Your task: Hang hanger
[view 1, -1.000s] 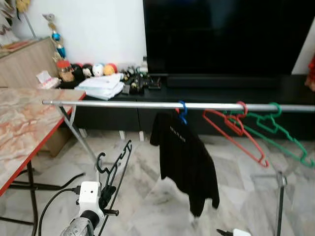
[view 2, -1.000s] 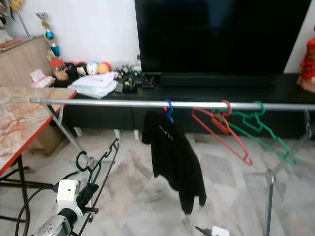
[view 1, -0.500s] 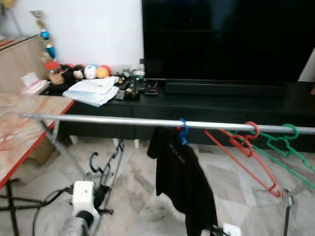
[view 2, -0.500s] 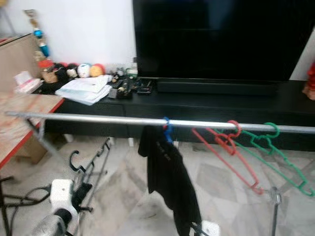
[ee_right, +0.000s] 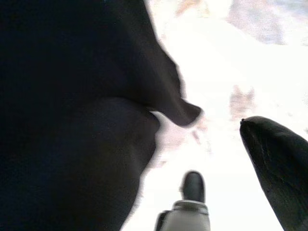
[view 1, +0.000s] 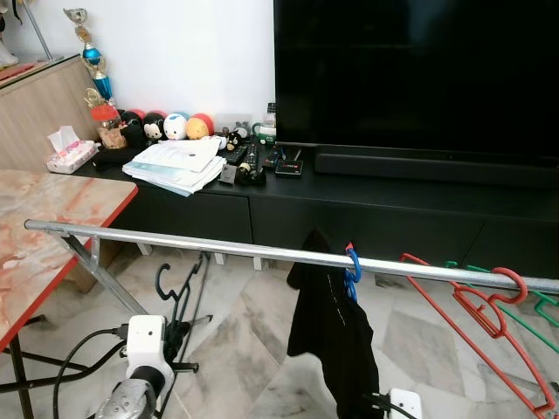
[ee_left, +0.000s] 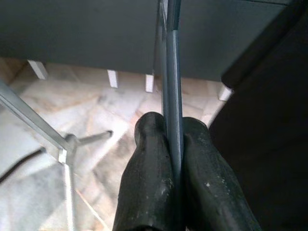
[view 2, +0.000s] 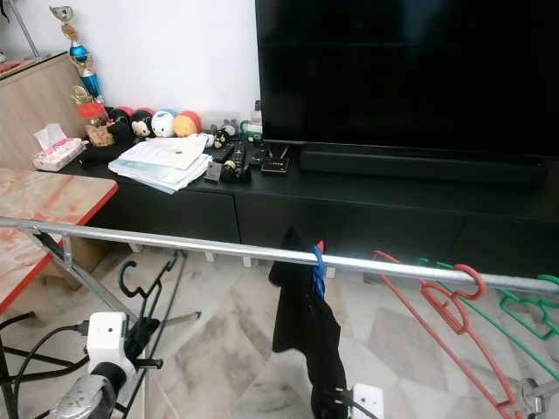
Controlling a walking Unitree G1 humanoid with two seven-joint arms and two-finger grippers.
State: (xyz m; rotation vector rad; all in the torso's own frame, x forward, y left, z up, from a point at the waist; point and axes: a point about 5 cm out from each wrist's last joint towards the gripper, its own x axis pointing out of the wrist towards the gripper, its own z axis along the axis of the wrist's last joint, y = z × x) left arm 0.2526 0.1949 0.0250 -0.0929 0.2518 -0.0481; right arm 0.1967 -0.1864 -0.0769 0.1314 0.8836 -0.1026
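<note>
Black hanger (view 1: pixel 182 297): I see it held upright below the silver rail (view 1: pixel 218 247), its hook just under the bar, not over it. Left gripper (ee_left: pixel 174 144): both fingers (ee_left: pixel 147 183) pressed tight against the hanger's thin edge, seen in the left wrist view. The left arm (view 1: pixel 140 367) rises from the lower left, near the red-edged marble tabletop (view 1: pixel 44 253).

On the rail, toward my right: a blue hanger (view 1: pixel 351 262) carrying a black shirt (view 1: pixel 336 340), then a red hanger (view 1: pixel 480 314) and a green hanger (view 2: pixel 524 310), both bare.

Right gripper (ee_right: pixel 226 159): one dark finger (ee_right: pixel 274 163) is seen apart from a dark mass beside the shirt, over pale floor (ee_right: pixel 226 62); I cannot tell whether it is open or closed.

Behind: a black cabinet (view 1: pixel 393 218) with a large dark screen (view 1: pixel 419 78), papers (view 1: pixel 175 164), small toys (view 1: pixel 166 127) and a trophy (view 1: pixel 92 65).
</note>
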